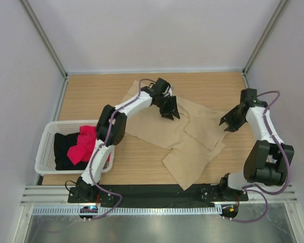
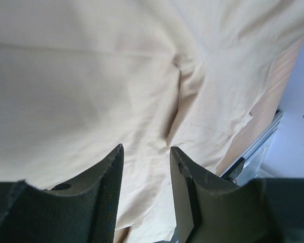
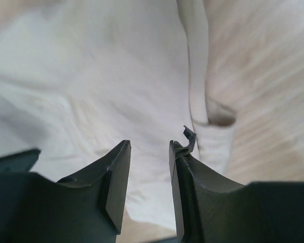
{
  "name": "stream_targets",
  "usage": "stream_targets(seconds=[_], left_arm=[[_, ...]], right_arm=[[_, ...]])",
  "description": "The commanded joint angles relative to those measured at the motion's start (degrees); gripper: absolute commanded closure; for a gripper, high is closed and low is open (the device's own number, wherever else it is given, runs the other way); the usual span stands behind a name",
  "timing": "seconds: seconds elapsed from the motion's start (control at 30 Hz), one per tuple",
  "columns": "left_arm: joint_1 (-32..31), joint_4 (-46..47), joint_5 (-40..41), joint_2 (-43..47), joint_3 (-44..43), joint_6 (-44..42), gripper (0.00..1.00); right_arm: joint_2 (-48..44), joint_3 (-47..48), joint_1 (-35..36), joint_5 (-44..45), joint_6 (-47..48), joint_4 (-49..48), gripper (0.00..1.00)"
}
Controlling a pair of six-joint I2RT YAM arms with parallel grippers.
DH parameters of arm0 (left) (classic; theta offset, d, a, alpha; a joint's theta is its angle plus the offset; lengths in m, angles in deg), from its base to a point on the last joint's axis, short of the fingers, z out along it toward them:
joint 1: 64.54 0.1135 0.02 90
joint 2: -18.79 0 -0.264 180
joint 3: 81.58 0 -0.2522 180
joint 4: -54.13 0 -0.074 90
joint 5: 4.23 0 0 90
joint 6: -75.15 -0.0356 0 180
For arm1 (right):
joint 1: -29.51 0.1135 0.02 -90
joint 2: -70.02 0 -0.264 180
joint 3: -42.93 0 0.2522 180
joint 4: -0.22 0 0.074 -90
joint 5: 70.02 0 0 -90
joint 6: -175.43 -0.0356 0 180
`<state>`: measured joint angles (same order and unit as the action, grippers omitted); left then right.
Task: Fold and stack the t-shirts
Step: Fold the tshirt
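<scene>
1. The tan t-shirt (image 1: 192, 136) lies partly folded across the middle of the tabletop (image 1: 91, 96), with one flap trailing toward 5 o'clock. The red-pink t-shirt (image 1: 86, 144) and black t-shirt (image 1: 63, 152) sit bunched in the basket (image 1: 44, 147) at 8 o'clock.
2. Your left fingers (image 2: 104, 192) stand parted over the tan cloth at its 11 o'clock end, gripping nothing. Your right fingers (image 3: 114, 182), also parted and empty, hang at its 3 o'clock edge.
3. Expect light, limp cloth that sags and drags. Pinch a hem or folded edge, not the flat middle.
4. Lift both sides evenly, or the fold will likely slide apart.
</scene>
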<state>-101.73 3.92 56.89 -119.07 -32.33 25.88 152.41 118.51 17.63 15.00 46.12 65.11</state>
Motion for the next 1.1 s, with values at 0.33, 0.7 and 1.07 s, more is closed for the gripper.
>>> stream_targets(seconds=[0.33,0.7,1.07], left_arm=[[21.63,15.67,0.32,-3.99,-10.63,2.07,0.58],[23.83,27.04,7.69,-15.24,-19.42,9.45,0.60],[26.29,28.18,10.69,-19.72,-18.19,18.77,0.60]], right_arm=[[18.33,14.46,-6.40,4.71,4.24,-15.71,0.51],[20.36,14.73,-7.37,3.92,7.75,-17.38,0.43],[22.81,16.93,-8.51,0.14,10.22,-18.87,0.47]])
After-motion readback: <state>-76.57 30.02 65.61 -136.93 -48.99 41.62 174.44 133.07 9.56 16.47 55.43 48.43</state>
